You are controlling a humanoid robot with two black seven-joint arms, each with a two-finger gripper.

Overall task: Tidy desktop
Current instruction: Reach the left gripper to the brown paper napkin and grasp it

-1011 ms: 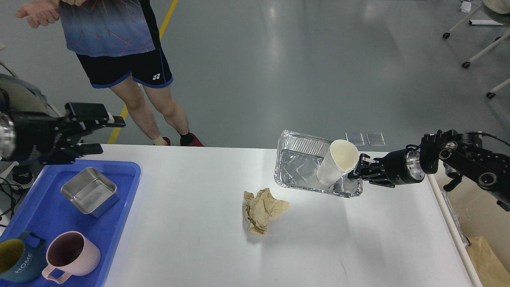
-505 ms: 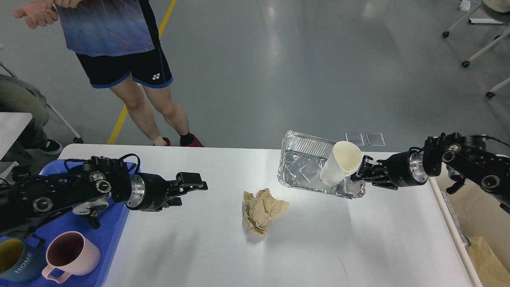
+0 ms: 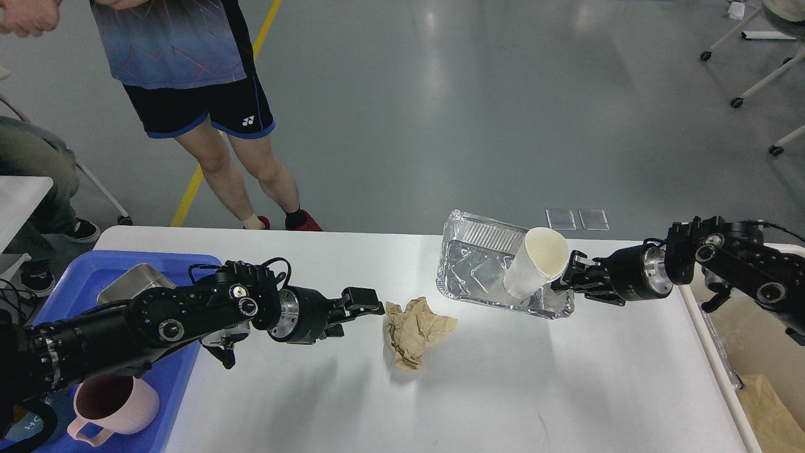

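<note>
Below both arms spreads the smooth white bench (image 3: 302,402), wide and round-cornered, bare along its near edge. Left jaws (image 3: 368,308) gape beside crumpled paper (image 3: 415,330); right jaws (image 3: 569,277) grip the foil tray (image 3: 478,270).

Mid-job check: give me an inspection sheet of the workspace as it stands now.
Surface: desktop, white, no spills seen.
Job's things: crumpled brown paper lying mid-table; foil tray tilted, with a white paper cup leaning in it.
Clutter: blue tray at left holding a metal tin and a pink mug.
Grippers: left gripper open, right beside the paper; right gripper at the foil tray's right edge, grip unclear.
Cables: thin wires looped on the left arm.
Surroundings: a person standing at the far edge; wheeled chair legs at top right.
</note>
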